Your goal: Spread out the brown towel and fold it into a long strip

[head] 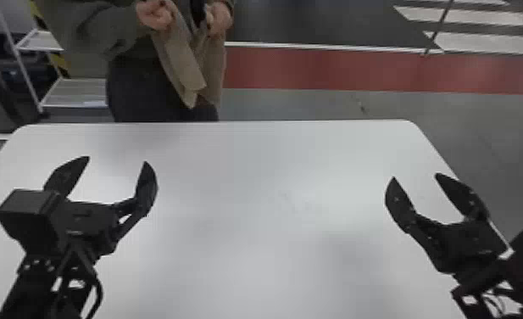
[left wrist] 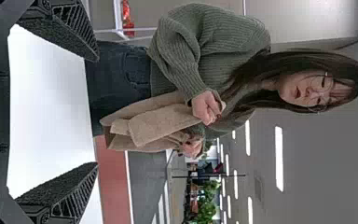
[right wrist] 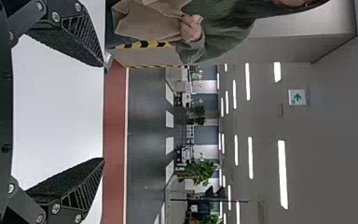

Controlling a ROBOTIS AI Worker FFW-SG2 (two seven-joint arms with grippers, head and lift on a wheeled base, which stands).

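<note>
None of the work appeared done. At left, the left gripper [head: 117, 159] was opened and empty above the table [head: 251, 191]; beyond the far edge, the brown towel [head: 184, 72] was held hanging by a person's hands [head: 156, 15]; at right, the right gripper [head: 415, 175] was spread, nothing grasped. Laying out and all folding were left.

black arms [head: 40, 292], angular and jointed
tapered fingers [right wrist: 81, 186] are ribbed along the sides and rough-faced within; knuckles are studded with silvery screws [right wrist: 56, 208]; a boxy housing [head: 25, 212] and black cable [head: 99, 292] are left-mounted.
</note>
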